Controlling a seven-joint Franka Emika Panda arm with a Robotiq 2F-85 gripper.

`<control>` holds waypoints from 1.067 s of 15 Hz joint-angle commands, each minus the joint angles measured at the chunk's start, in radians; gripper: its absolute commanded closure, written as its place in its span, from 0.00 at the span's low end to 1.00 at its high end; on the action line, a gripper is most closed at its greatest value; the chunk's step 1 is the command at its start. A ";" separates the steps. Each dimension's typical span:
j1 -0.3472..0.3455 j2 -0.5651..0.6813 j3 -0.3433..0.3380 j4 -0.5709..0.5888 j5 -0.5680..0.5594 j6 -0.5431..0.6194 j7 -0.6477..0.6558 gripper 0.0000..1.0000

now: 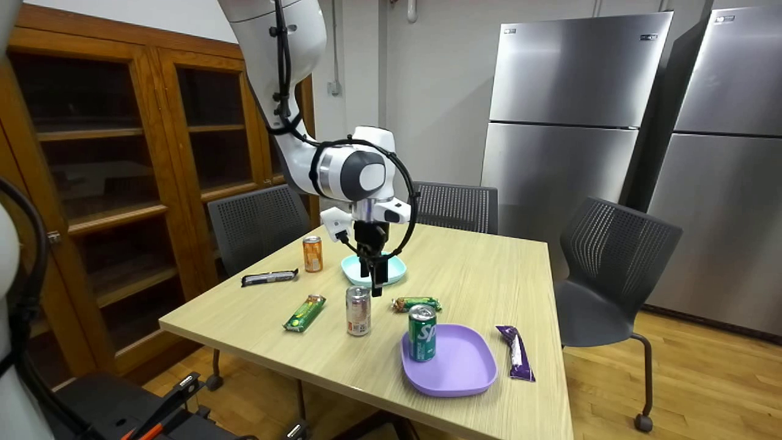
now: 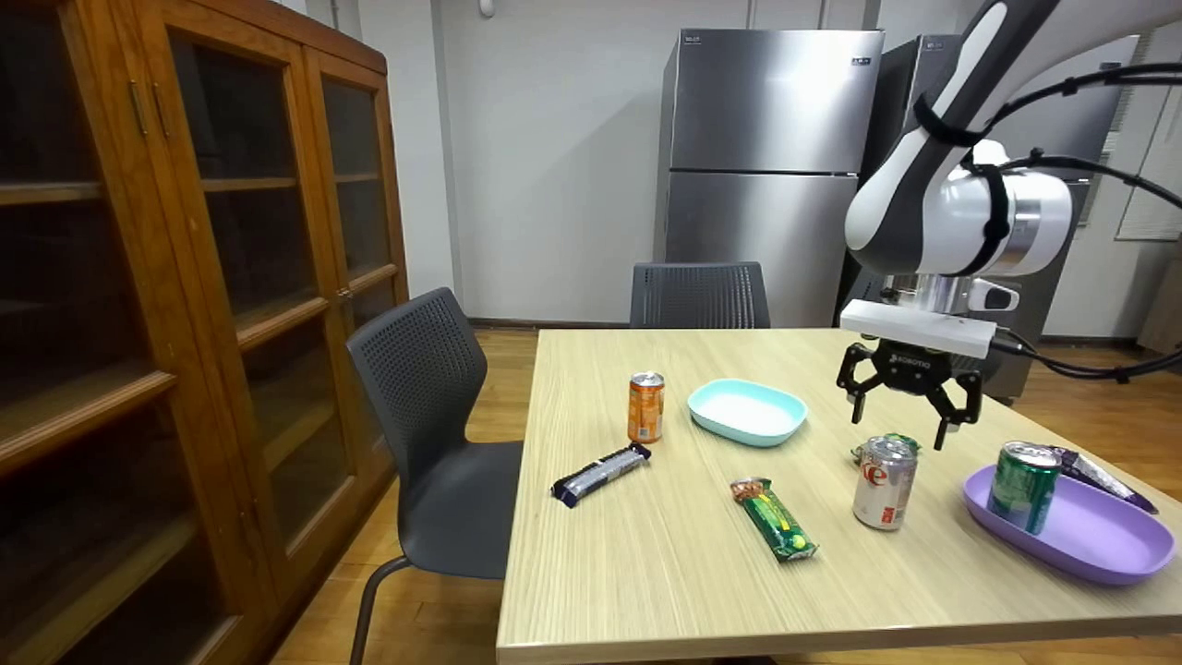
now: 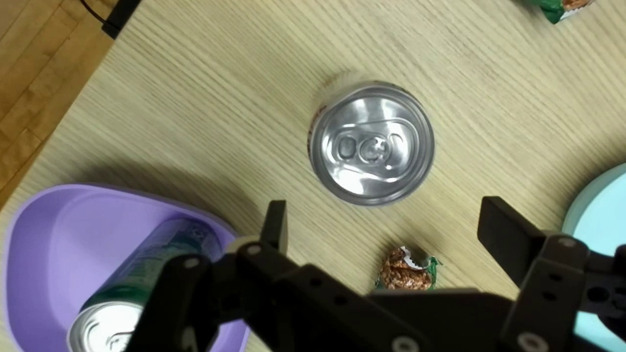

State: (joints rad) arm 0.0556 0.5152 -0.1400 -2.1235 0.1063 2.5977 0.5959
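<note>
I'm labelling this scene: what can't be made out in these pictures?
Wrist view: the gripper hides most of one green bar and part of the green can.
In an exterior view, the silver can hides part of that same green bar.
Wrist view: the top edge cuts off most of the other green bar; the right edge, part of the cyan tray.
Both exterior views: print on the silver bar is too small to read.

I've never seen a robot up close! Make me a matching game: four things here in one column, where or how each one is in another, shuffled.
1. silver can
2. gripper
3. green can
4. purple packet

A. standing on the purple plate
B. lying beside the purple plate
C. standing directly on the table
D. open, holding nothing

Pairs: 1-C, 2-D, 3-A, 4-B
</note>
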 commanded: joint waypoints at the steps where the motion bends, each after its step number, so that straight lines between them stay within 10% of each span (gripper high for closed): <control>1: 0.005 0.043 0.002 0.048 -0.004 -0.017 -0.030 0.00; 16: 0.034 0.048 -0.001 0.004 -0.010 -0.022 -0.100 0.00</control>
State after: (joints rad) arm 0.0797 0.5857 -0.1390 -2.0978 0.1063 2.5932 0.5169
